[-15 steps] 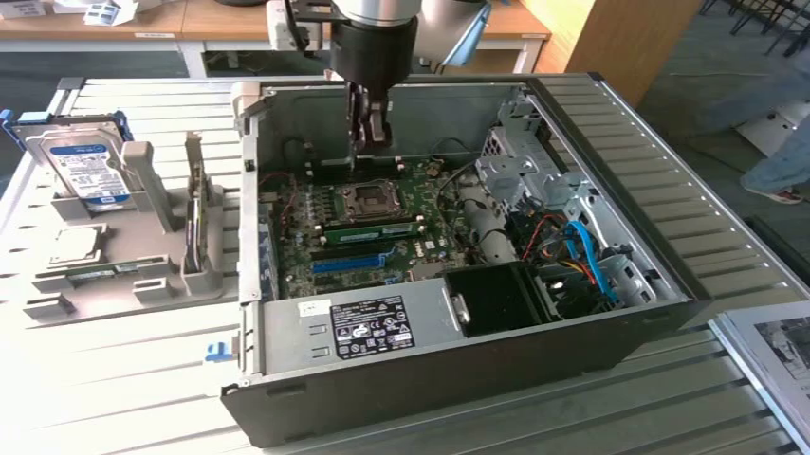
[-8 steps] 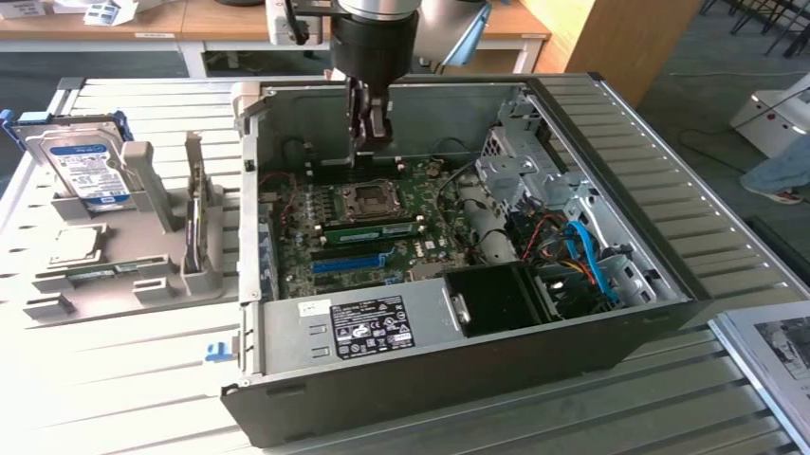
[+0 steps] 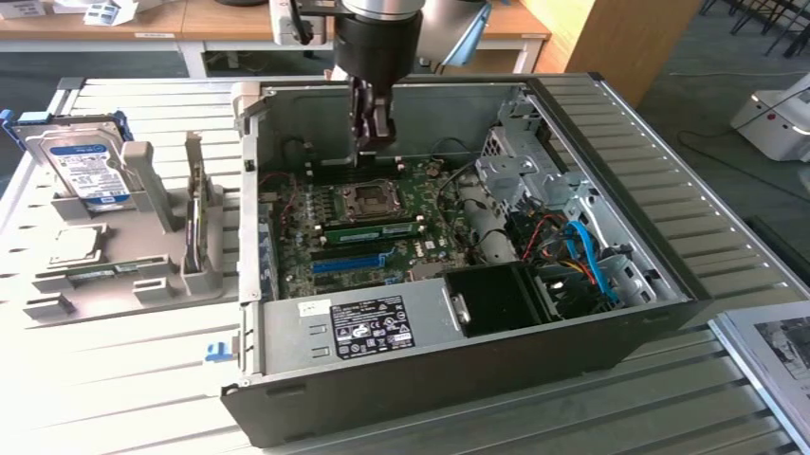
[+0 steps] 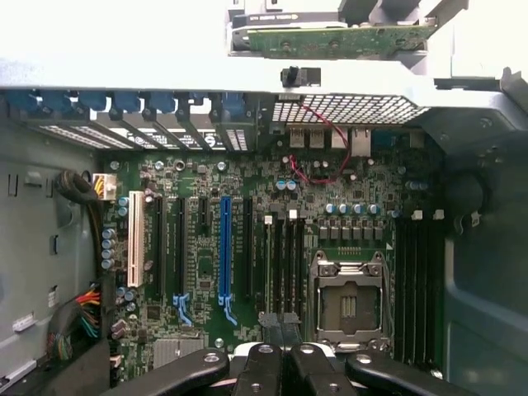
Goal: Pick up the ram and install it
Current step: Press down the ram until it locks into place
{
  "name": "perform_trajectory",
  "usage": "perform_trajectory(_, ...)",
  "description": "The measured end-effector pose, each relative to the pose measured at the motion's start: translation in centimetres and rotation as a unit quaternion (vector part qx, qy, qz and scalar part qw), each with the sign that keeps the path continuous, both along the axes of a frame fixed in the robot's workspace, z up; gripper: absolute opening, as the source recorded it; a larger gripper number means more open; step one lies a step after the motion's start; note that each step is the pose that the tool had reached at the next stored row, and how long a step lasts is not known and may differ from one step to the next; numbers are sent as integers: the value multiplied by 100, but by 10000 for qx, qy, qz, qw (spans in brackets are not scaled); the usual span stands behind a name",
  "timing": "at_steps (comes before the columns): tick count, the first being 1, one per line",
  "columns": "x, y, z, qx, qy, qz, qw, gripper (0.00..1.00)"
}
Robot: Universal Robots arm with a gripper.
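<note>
Hovering over the motherboard (image 3: 367, 213), the gripper (image 3: 368, 142) is closed, holding nothing visible. The ram (image 3: 368, 228) looks light, stiff and fragile; grip its long edges.

The ram (image 3: 370, 228) is a long, narrow green stick with a pale label along its face. It stands on its long edge in a slot on the motherboard, just beside the processor socket (image 3: 371, 197) and parallel to that socket's near edge, on the side towards the black power supply. It sits level and upright, with nothing gripping it.
</note>
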State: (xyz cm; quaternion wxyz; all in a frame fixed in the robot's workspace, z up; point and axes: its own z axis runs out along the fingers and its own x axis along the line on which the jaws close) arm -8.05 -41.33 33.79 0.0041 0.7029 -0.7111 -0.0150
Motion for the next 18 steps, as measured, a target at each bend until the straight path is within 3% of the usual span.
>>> perform_trajectory(18,266,0,0,0,0,0,10000,10)
